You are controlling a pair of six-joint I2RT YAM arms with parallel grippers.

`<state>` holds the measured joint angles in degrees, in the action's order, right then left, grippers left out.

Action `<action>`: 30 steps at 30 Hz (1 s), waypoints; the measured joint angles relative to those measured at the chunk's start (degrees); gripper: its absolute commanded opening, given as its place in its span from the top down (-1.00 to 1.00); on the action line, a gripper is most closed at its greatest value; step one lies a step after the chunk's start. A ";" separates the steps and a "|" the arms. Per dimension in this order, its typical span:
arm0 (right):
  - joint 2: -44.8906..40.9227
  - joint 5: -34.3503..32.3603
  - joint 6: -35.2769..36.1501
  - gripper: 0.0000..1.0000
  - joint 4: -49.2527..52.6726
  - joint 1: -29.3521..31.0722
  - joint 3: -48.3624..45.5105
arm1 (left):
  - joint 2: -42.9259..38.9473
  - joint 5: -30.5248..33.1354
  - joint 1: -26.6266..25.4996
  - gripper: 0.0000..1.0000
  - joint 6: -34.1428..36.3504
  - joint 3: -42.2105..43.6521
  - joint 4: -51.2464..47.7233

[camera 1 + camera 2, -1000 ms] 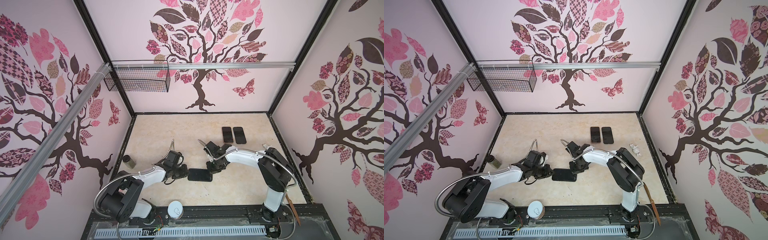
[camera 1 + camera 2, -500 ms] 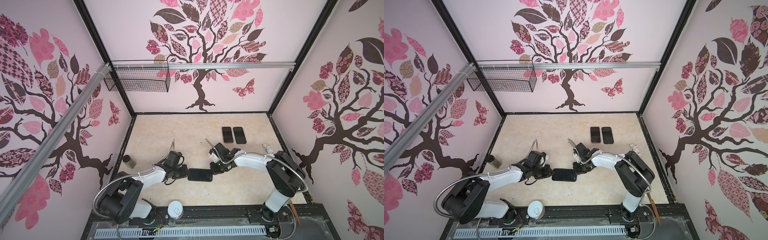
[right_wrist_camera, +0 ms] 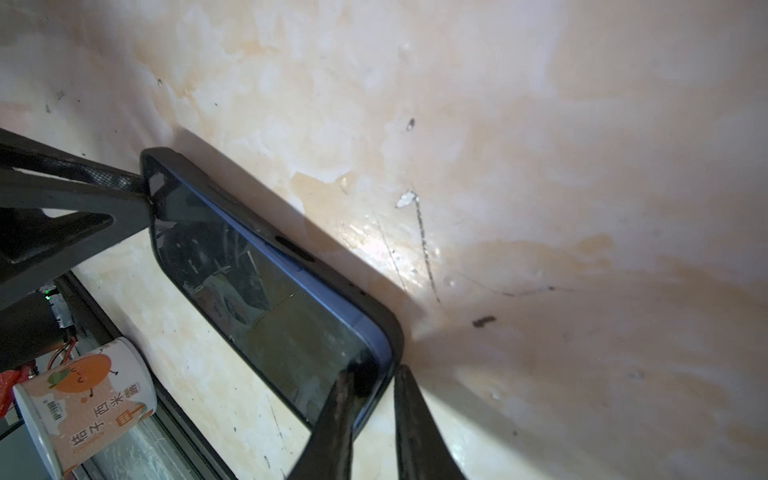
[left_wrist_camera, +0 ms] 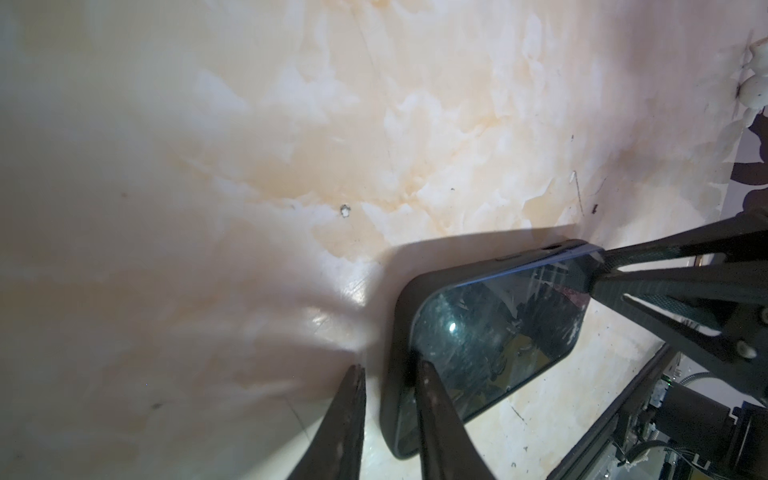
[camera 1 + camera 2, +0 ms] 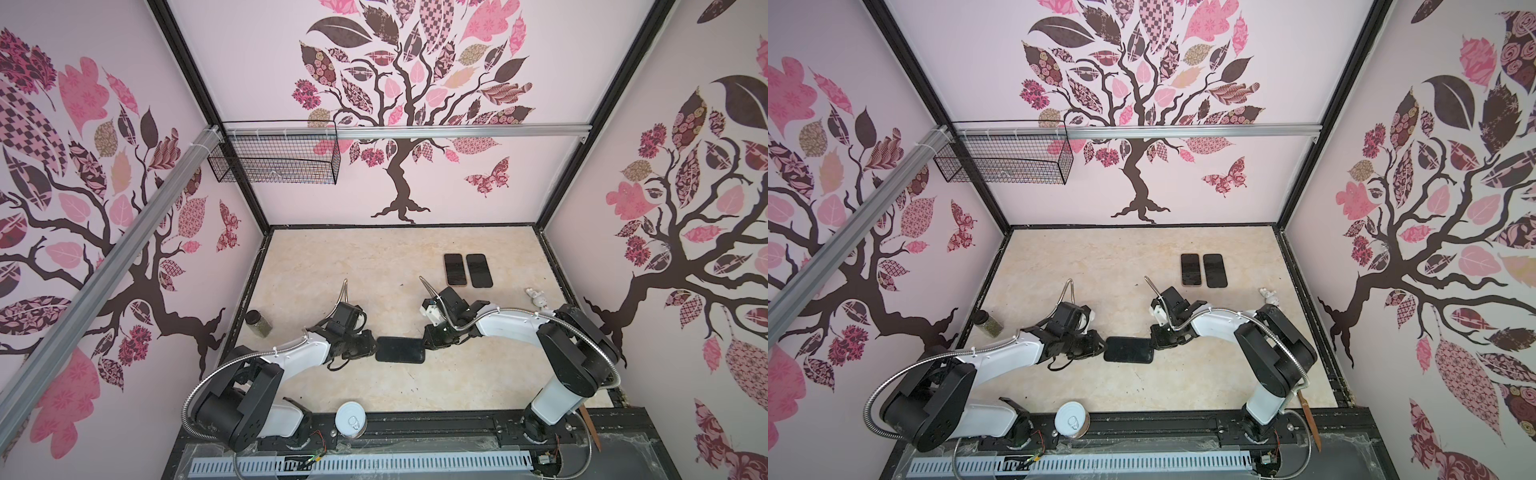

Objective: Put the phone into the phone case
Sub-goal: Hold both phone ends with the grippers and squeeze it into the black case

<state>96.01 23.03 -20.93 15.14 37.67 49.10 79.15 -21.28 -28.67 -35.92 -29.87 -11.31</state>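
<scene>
Vs 1 s ago: R arm [image 5: 511,328] elbow swung outward, phone [image 5: 400,350] unmoved. Phone lies in phone case [image 4: 397,324], flat btwn both grippers. L gripper [image 4: 390,365] slightly open: one tip on screen, other just outside rim. R gripper [image 3: 374,370] straddles opposite corner w/ narrow gap; can't tell if pinching. Both arms low, reaching inward.
</scene>
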 measured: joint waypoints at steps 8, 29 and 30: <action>-0.81 -0.70 0.15 0.59 -0.39 -0.70 0.00 | 0.44 -0.48 0.13 0.50 0.81 -0.39 -0.39; -0.52 3.63 -0.09 0.72 -3.52 -1.55 -1.36 | 3.21 -2.14 0.22 0.57 1.46 -1.97 0.68; -0.46 3.76 -0.09 0.72 -3.85 -1.57 -1.70 | 3.30 -2.25 0.26 0.58 1.46 -1.97 0.76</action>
<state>95.55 26.79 -21.02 11.29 36.10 47.40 82.46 -23.53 -28.40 -34.46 -31.83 -10.55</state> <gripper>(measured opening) 0.143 0.215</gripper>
